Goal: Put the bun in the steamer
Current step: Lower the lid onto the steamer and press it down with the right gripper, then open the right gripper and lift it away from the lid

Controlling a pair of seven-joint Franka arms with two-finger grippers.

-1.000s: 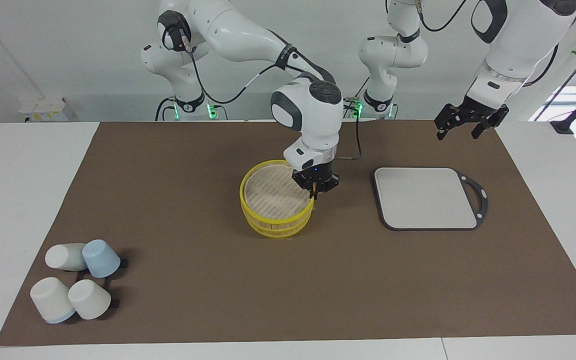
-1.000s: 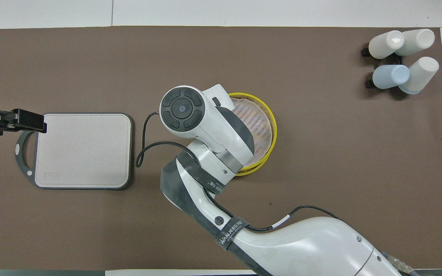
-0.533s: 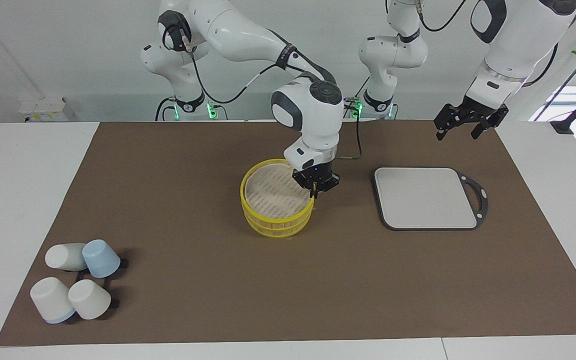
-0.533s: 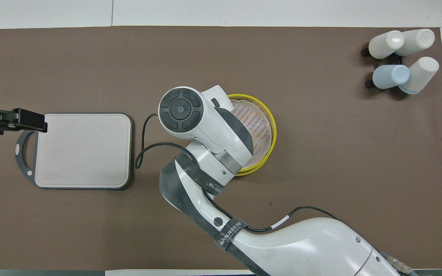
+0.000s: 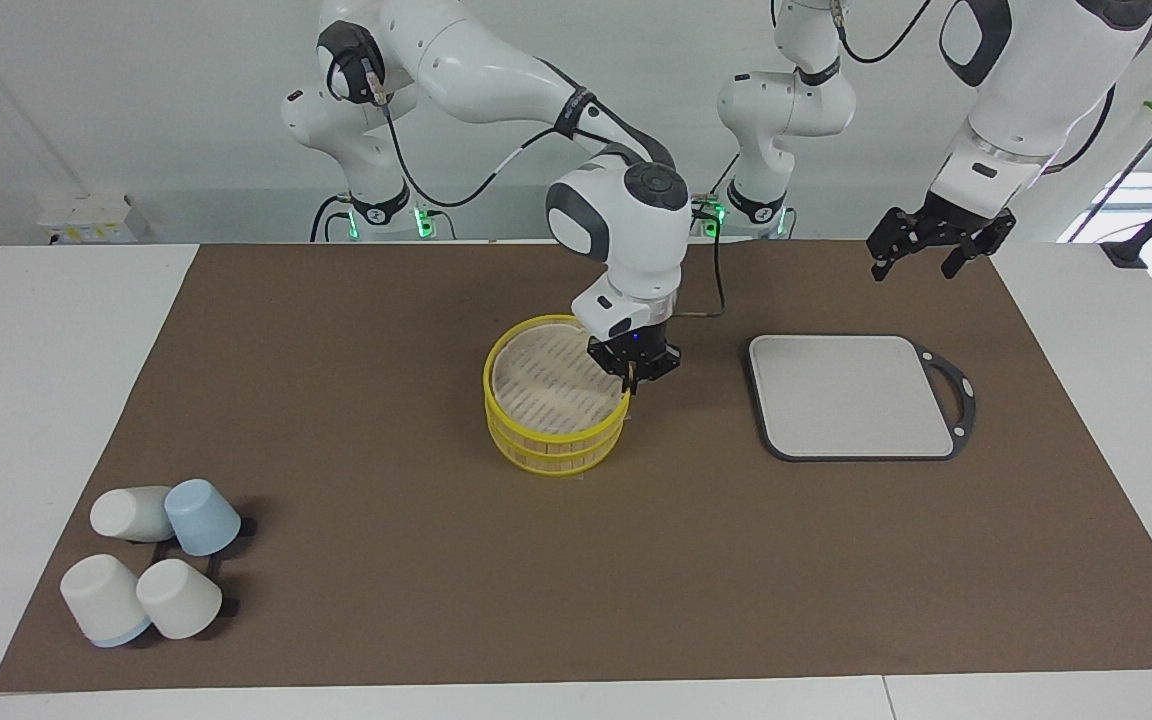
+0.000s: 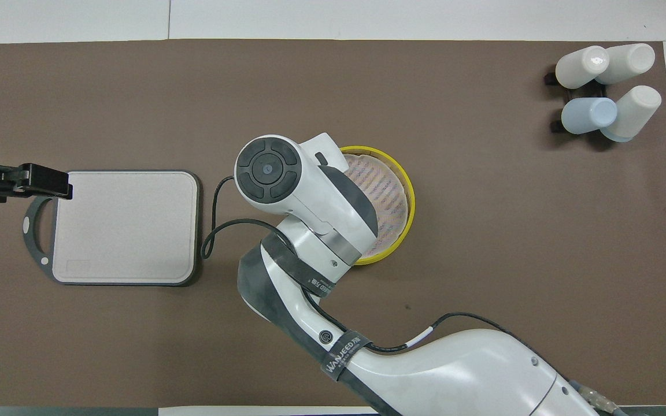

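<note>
1. Pinching the steamer (image 5: 556,400) lid's rim at the edge toward the left arm's end, your right gripper (image 5: 629,383) has its fingertips closed.
2. Steamer sits mid-table on the brown mat (image 5: 386,330), lid on.
3. Bun: can't tell where.
4. Your left gripper (image 5: 936,245) waits, jaws spread, above the mat near the grey board (image 5: 851,395).

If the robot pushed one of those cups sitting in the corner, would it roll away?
Probably not. The cups sit upside down on pegs, and each tapers from rim to base, so one knocked off would likely roll in an arc, not straight. They sit bunched together on a black rack, which might stop them. They look light.
</note>
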